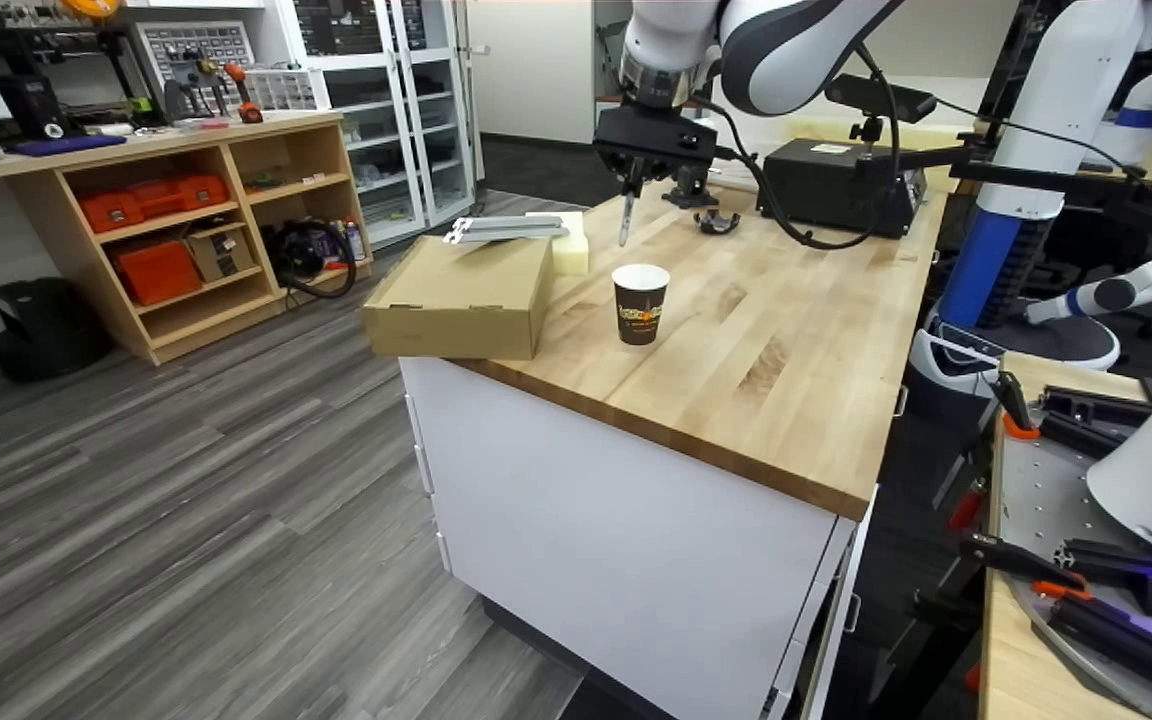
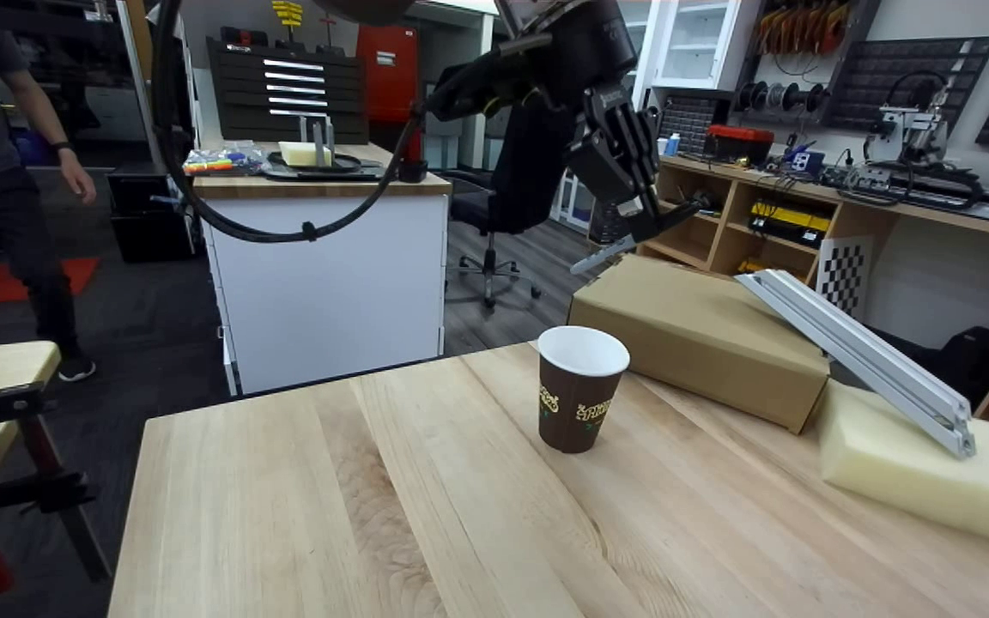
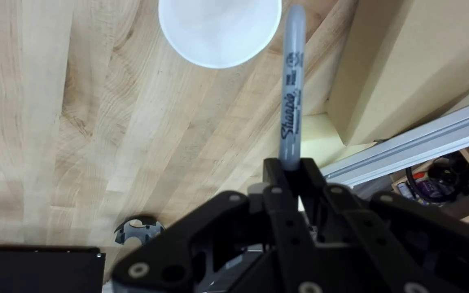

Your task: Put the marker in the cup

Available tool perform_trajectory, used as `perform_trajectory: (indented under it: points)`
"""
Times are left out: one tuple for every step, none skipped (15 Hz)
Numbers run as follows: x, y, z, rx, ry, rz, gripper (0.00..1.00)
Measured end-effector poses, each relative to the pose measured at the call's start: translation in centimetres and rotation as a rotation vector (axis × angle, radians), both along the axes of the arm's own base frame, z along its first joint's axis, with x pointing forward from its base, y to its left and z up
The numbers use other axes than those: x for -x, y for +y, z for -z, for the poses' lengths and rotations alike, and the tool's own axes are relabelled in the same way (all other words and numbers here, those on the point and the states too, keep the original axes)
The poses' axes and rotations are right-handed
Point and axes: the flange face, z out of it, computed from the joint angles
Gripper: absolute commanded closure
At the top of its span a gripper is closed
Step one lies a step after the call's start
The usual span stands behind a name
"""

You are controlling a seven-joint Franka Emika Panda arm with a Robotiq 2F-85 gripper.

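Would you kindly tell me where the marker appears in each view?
In an exterior view: marker upper half, higher than the cup.
In an exterior view: marker right of centre, higher than the cup.
Wrist view: marker mostly upper half, right of the cup.
Shared landmark: the cup.

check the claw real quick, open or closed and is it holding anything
Claw: closed, holding the gray marker, which is not yet in the cup.

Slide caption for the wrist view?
Gray Sharpie marker held in the hand above a wooden tabletop, white-lined cup cut off at the top edge.
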Motion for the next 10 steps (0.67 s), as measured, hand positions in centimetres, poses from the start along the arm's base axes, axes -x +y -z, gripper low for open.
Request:
perform_trajectory:
  points:
    - [0.0,0.0,0.1,0.003,0.007,0.007,0.96]
    - [0.1,-0.1,0.2,0.007,0.013,0.014,0.96]
    - [0.1,-0.1,0.3,0.01,0.02,0.024,0.96]
    - [0.0,-0.1,0.5,0.012,0.027,0.034,0.96]
    - [-0.3,0.1,0.7,0.013,0.032,0.041,0.96]
    - [-0.6,0.3,1.0,0.014,0.041,0.048,0.96]
    - [-1.0,0.5,1.3,0.014,0.047,0.054,0.96]
    - [-1.3,0.6,1.6,0.015,0.054,0.059,0.96]
    - [-1.7,0.8,1.9,0.017,0.061,0.065,0.96]
    - [-2.0,1.0,2.2,0.018,0.069,0.071,0.96]
